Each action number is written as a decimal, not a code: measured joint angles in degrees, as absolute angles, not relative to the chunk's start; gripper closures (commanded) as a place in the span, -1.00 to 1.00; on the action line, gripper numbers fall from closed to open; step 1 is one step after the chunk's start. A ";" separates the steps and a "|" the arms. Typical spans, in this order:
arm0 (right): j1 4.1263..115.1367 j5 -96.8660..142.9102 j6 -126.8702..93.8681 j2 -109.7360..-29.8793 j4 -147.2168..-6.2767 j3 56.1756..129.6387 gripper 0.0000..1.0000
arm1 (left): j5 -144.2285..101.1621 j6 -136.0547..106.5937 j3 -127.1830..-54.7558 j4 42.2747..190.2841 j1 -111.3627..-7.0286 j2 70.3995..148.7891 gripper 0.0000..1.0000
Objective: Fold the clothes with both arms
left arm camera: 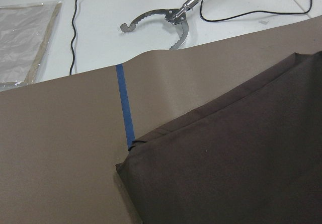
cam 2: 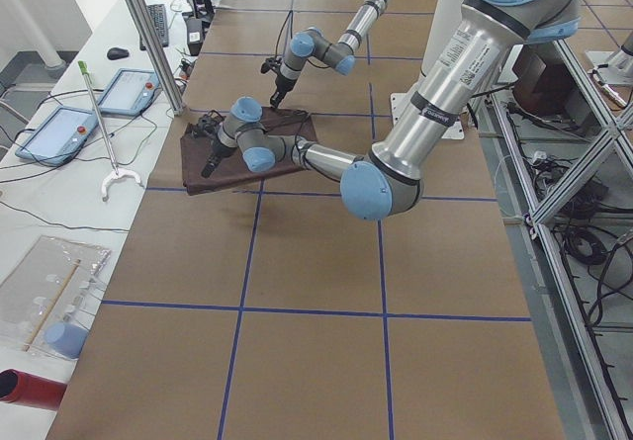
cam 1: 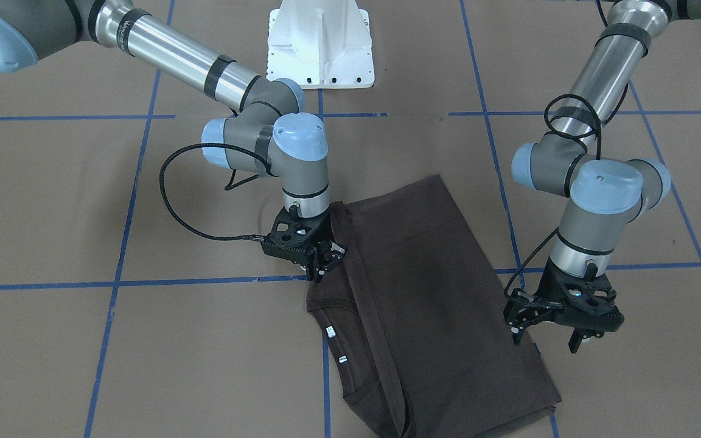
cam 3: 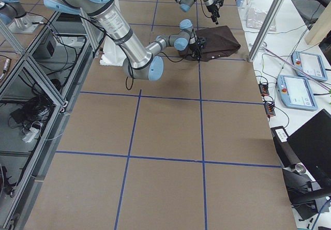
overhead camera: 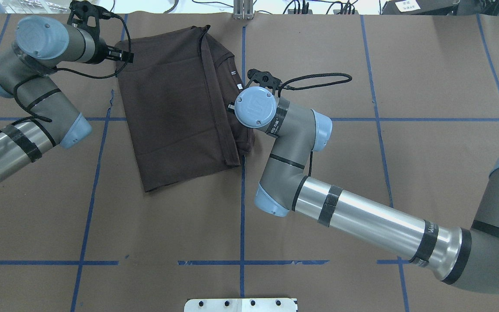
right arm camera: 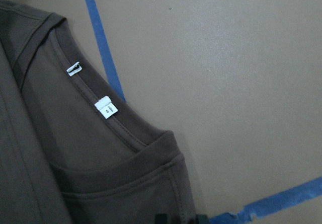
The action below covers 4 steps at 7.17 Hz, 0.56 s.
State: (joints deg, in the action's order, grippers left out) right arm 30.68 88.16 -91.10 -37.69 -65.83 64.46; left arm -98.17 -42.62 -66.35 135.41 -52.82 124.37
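The dark brown T-shirt (cam 1: 442, 286) lies folded lengthwise on the brown table, and it also shows from overhead (overhead camera: 171, 108). Its collar with two small white labels (right arm camera: 104, 108) faces the operators' side. My right gripper (cam 1: 328, 266) is down and closing on the shirt's edge beside the collar and shoulder. Its fingertips (right arm camera: 162, 218) show slightly apart and hold nothing. My left gripper (cam 1: 545, 340) is open and empty above the shirt's opposite long edge. The left wrist view shows a folded corner of the shirt (left arm camera: 226, 168) below that gripper; its fingers are out of that view.
The white pedestal base (cam 1: 320, 48) stands at the robot's side of the table. Blue tape lines (cam 1: 119, 243) cross the brown paper. A metal reacher tool (left arm camera: 171, 20) and tablets (cam 2: 59, 129) lie on the white bench past the table's far edge.
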 measured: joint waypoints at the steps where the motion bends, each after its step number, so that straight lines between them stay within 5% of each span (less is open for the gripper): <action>1: 30.69 88.16 -91.21 -37.66 -65.85 64.60 1.00 | -98.19 -42.62 -66.36 135.43 -52.82 124.37 -1.00; 4: 30.36 88.30 -91.20 -40.41 -68.93 70.84 1.00 | -98.75 -42.65 -67.20 135.38 -52.39 124.36 -1.00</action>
State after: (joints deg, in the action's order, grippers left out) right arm 30.36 88.30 -91.20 -40.41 -68.93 70.84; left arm -98.75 -42.65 -67.20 135.38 -52.39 124.36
